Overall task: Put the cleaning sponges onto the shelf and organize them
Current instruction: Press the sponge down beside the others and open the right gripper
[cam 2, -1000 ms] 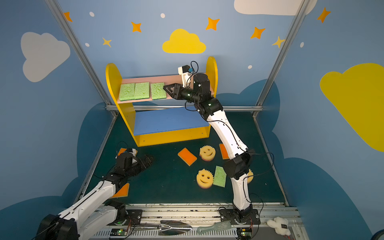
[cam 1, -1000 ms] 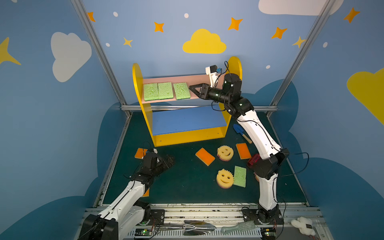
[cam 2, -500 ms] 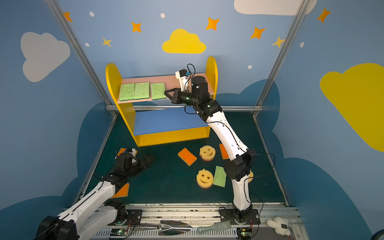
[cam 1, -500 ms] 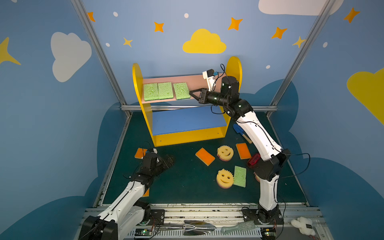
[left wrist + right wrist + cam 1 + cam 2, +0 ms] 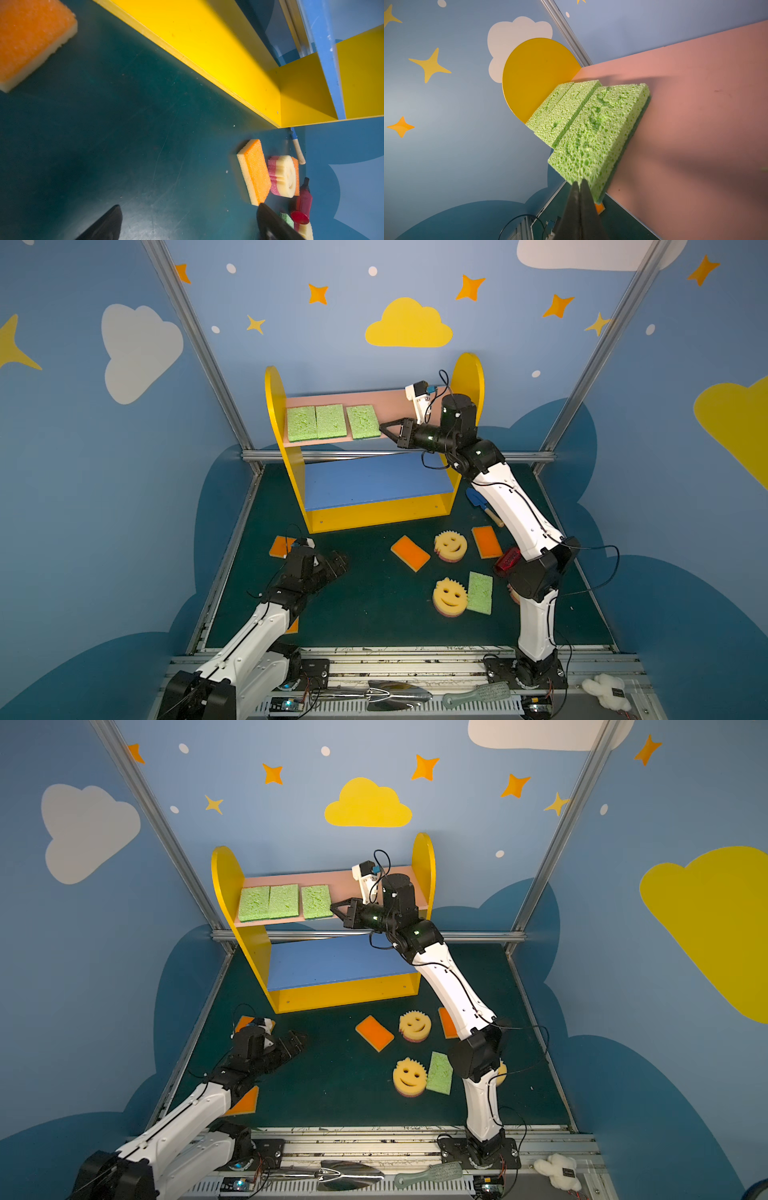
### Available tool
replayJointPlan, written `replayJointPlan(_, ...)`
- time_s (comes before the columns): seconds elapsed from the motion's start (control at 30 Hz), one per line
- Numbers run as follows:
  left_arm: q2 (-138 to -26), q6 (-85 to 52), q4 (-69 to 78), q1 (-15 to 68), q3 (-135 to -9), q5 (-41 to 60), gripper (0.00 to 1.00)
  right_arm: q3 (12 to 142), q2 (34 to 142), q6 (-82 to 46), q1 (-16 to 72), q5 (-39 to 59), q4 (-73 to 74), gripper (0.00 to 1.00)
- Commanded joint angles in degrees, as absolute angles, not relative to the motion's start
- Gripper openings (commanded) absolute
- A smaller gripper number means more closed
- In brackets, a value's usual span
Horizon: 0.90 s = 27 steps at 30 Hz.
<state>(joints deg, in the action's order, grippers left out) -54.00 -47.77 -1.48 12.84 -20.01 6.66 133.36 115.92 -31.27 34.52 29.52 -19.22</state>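
The shelf (image 5: 274,406) has yellow sides, a pink upper board (image 5: 390,404) and a blue lower board (image 5: 374,481). Three green sponges (image 5: 301,423) (image 5: 331,421) (image 5: 363,422) lie in a row on the pink board. My right gripper (image 5: 381,427) (image 5: 579,181) is shut and empty, its tips against the near corner of the third green sponge (image 5: 598,133). On the mat lie orange sponges (image 5: 409,552) (image 5: 486,542) (image 5: 281,546), three smiley sponges (image 5: 450,545) (image 5: 449,596) and a green sponge (image 5: 480,592). My left gripper (image 5: 338,562) (image 5: 190,207) hangs open low over the mat, holding nothing.
A blue toy shovel (image 5: 478,499) lies beside the shelf's right foot. A red object (image 5: 508,562) sits by the right arm's elbow. Another orange sponge (image 5: 245,1102) lies partly under the left arm. A metal scoop (image 5: 390,691), a brush (image 5: 478,695) and a white plush (image 5: 602,689) rest on the front rail.
The right gripper has shut its jaws and come down to the front corner of the third green sponge. The left arm has stayed still.
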Motion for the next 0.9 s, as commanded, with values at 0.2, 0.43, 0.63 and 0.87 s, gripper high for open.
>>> replayJointPlan(0.2, -53.8, -46.9, -1.6, 12.5, -19.6, 6.6, 0.99, 134.6, 117.9, -32.2, 34.3, 29.8, -18.8, 0.0)
replayJointPlan(0.43, -53.8, -46.8, -2.0, 12.5, -20.1, 6.6, 1.0, 136.8, 119.4, -32.6, 34.4, 30.2, -19.0, 0.0)
replayJointPlan(0.63, -53.8, -46.6, -2.1, 12.3, -20.2, 6.5, 0.99, 137.8, 120.2, -33.0, 34.4, 30.3, -18.8, 0.0)
replayJointPlan(0.87, -53.9, -46.5, -2.2, 12.1, -20.5, 6.7, 0.99, 139.4, 121.5, -33.8, 34.6, 30.9, -18.5, 0.0)
